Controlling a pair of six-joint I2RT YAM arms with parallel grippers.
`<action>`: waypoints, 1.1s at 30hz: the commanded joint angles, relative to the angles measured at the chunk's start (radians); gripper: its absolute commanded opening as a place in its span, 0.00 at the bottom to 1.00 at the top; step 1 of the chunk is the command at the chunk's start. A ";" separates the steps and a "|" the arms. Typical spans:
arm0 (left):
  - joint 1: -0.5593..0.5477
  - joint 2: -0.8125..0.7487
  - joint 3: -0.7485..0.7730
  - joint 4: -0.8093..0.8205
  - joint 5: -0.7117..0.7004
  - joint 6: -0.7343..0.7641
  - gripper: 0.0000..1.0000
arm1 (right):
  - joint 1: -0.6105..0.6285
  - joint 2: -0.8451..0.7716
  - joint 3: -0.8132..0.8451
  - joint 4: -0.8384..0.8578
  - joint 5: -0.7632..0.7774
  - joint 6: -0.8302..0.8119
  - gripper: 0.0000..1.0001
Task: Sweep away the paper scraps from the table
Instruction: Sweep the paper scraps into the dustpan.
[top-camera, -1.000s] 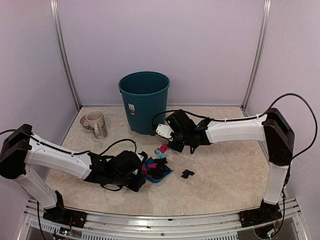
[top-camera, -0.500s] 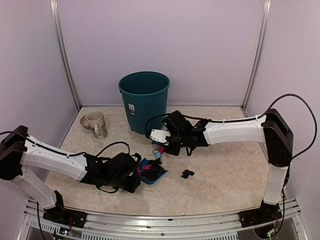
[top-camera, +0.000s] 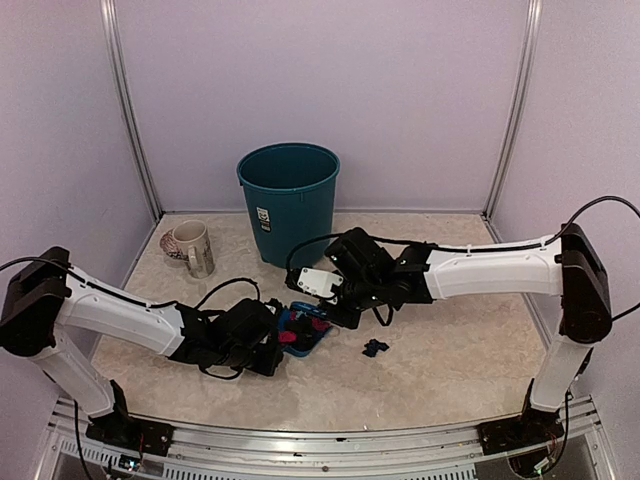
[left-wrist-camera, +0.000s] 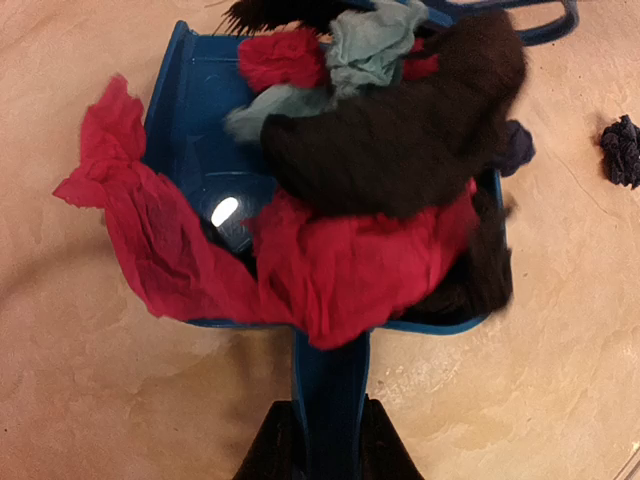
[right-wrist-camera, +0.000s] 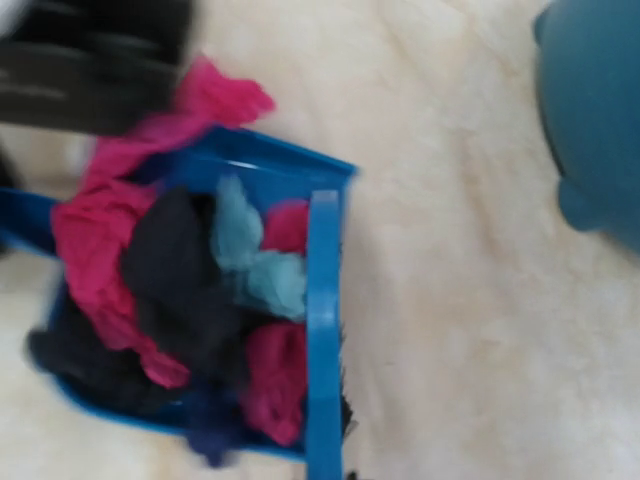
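Note:
A blue dustpan (top-camera: 303, 331) lies flat on the table (top-camera: 450, 370), heaped with pink, black and teal paper scraps (left-wrist-camera: 380, 170). My left gripper (left-wrist-camera: 328, 452) is shut on its handle (left-wrist-camera: 331, 390) from the near side. The blue hand brush (right-wrist-camera: 323, 300) stands across the pan's open edge, against the pile. My right gripper (top-camera: 338, 303) holds it from above, and its fingers are out of sight in the right wrist view. One dark blue scrap (top-camera: 375, 347) lies alone on the table to the right of the pan, also in the left wrist view (left-wrist-camera: 622, 148).
A teal bin (top-camera: 289, 200) stands behind the dustpan near the back wall. A beige mug (top-camera: 192, 247) sits at the back left. Lilac walls close in three sides, and a metal rail (top-camera: 330, 440) runs along the front.
My right arm swung left and down with the brush, pushing the pink and teal scraps beside the pan into it. The left arm and the dustpan shifted slightly left.

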 joint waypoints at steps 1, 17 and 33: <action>0.016 0.063 -0.007 -0.032 0.006 0.034 0.00 | 0.021 -0.050 -0.035 -0.033 -0.081 0.078 0.00; -0.033 0.053 -0.008 0.001 -0.020 0.067 0.00 | 0.031 -0.066 0.003 -0.044 0.135 0.147 0.00; -0.043 -0.044 -0.070 0.099 -0.090 0.100 0.00 | 0.031 -0.124 -0.006 -0.043 0.278 0.190 0.00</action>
